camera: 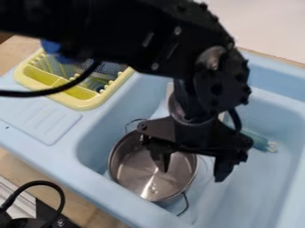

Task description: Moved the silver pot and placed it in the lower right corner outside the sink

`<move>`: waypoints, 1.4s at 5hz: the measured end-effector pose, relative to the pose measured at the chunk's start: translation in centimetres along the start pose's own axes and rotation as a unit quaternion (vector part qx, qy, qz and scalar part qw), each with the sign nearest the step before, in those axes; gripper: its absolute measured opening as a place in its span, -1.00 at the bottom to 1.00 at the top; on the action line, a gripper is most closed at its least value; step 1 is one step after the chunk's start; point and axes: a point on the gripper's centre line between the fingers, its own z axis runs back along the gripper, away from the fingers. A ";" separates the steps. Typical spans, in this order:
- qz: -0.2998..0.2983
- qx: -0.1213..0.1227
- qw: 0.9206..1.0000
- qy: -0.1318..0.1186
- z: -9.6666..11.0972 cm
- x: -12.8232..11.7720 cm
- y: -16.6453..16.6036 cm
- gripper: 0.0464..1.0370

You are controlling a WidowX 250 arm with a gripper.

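Plainly, the silver pot (142, 177) lies below and to the image-left of the gripper (192, 175), its near-right rim running beneath the gap between the jaws. One finger (164, 161) hangs over the pot's inside, the other (223, 167) past its outer wall. The jaws stand well apart and grasp nothing; whether a tip touches the metal, I can't tell. The pot sits upright in the basin, its wire handles at upper left and lower right. Lowering over the rim and pinching the wall looks like the next step; a shallow bite might let the pot swing. Farther out, a teal utensil (258, 141) lies right of the jaws, and the yellow dish rack (90, 105) stands up and left. Below-left, beyond the rim of the blue sink (102, 192), is wooden counter (96, 216).
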 end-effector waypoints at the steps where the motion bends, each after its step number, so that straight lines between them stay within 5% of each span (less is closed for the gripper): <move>1: 0.005 0.001 1.000 0.018 -1.1 -0.2 0.1 0.88; 2: 0.009 0.005 1.000 0.016 -1.3 0.0 0.2 0.66; 4: 0.014 0.014 1.000 0.013 -1.8 0.3 0.6 -0.48; 5: 0.010 0.011 1.000 0.007 -1.2 0.5 0.6 -0.85; 7: -0.007 0.071 0.997 -0.036 0.4 0.8 0.0 -0.98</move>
